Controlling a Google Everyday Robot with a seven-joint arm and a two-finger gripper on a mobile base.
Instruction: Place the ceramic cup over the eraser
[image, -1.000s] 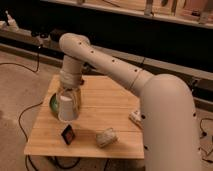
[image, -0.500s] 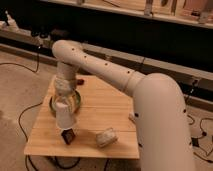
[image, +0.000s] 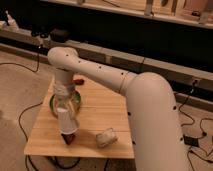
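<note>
Camera view: the gripper (image: 65, 111) hangs over the wooden table's (image: 102, 107) front-left corner, carrying the ceramic cup (image: 67, 123); finger spacing cannot be told. The cup's long axis runs near-vertical, slightly tilted, directly above the eraser (image: 69, 138). Judged rigid, smooth, brittle: grip the sidewall firmly and lower gently.
</note>
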